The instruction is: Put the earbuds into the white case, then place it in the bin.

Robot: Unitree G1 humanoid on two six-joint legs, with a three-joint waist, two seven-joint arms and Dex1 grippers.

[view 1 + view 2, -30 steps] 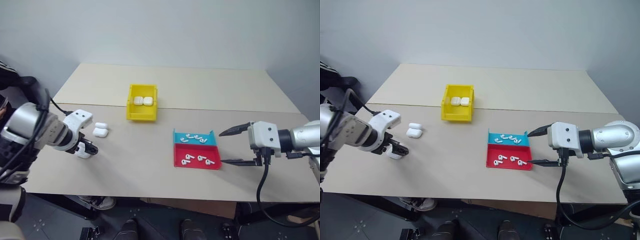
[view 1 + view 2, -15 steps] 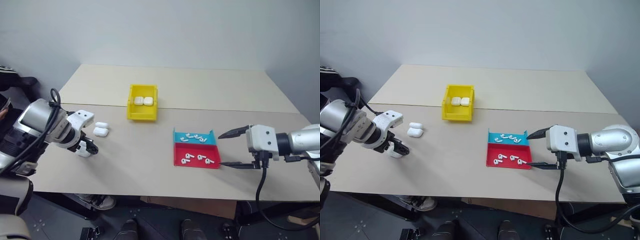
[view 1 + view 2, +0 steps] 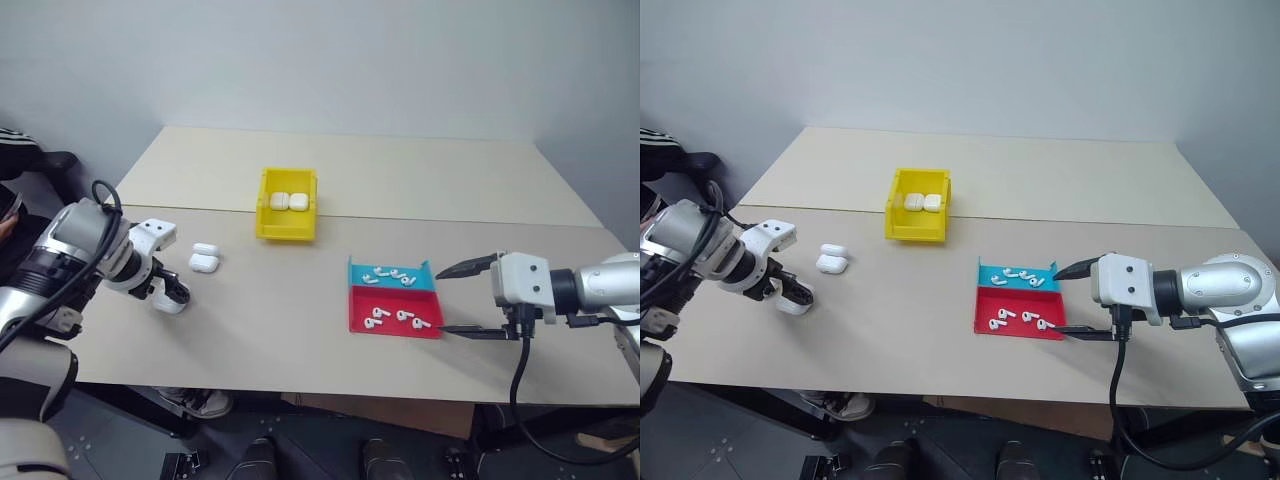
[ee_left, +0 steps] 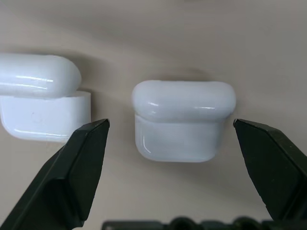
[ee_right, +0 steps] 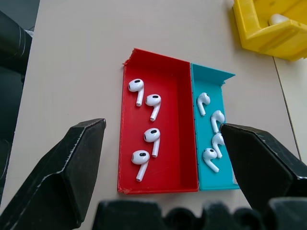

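White case [image 4: 182, 120] lies on the desk [image 3: 280, 320], lid shut, framed between the spread fingers of the left hand [image 3: 172, 295], not gripped. Right hand [image 3: 470, 298] open beside the red-and-teal tray [image 5: 158, 184] of earbuds [image 5: 152, 134]. Yellow bin [image 3: 285, 230] well apart.

My two head eyes look down over the same tabletop [image 3: 300, 330]. My left wrist camera sits close above two cases [image 4: 183, 120]; my right looks down on the tray [image 5: 158, 143].
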